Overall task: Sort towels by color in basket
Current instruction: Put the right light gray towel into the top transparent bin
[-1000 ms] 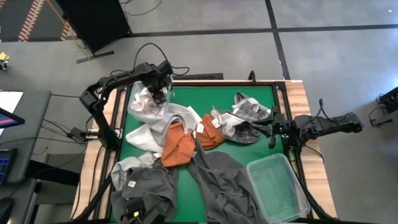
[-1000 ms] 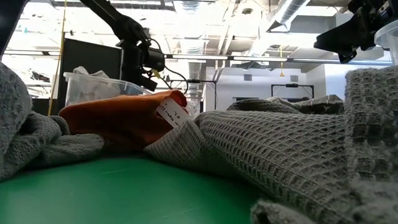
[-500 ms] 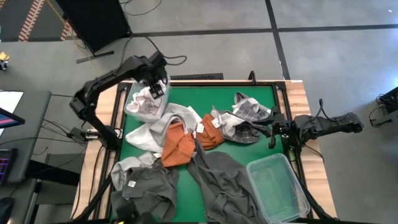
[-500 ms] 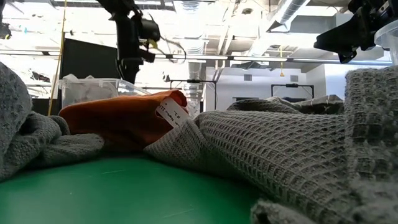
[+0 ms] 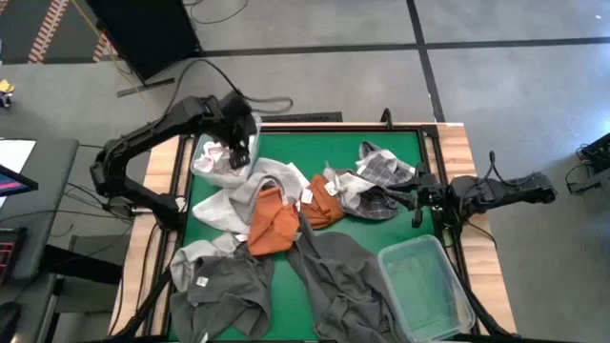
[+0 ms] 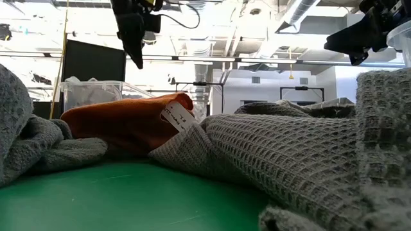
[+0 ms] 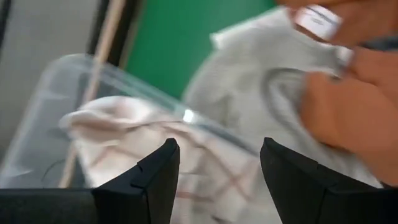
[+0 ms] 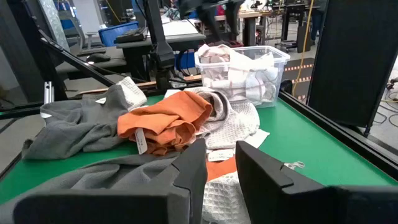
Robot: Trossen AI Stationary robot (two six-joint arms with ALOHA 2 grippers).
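Note:
A clear basket [image 5: 202, 164] at the table's far left holds white towels with thin grid lines [image 7: 143, 143]. My left gripper [image 7: 217, 149] hangs open above it, empty, fingers slanting down. On the green table lie a pale grey towel [image 5: 233, 200], rust orange towels [image 5: 272, 221], grid-lined towels [image 5: 381, 170] and dark grey towels [image 5: 338, 276]. My right gripper [image 8: 221, 165] waits at the table's right edge, pointing level across the table, open by a narrow gap and empty.
A second clear basket [image 5: 424, 286] stands at the near right with no towel in it. Dark grey cloth [image 6: 308, 160] lies heaped toward the near edge. Bare green table [image 5: 315, 152] shows along the far side between the left basket and the grid-lined towels.
My left gripper has risen out of the far-left basket and now hangs well above it, tipped a little. The white grid-lined towels stay in the basket. Its fingers look equally wide throughout.

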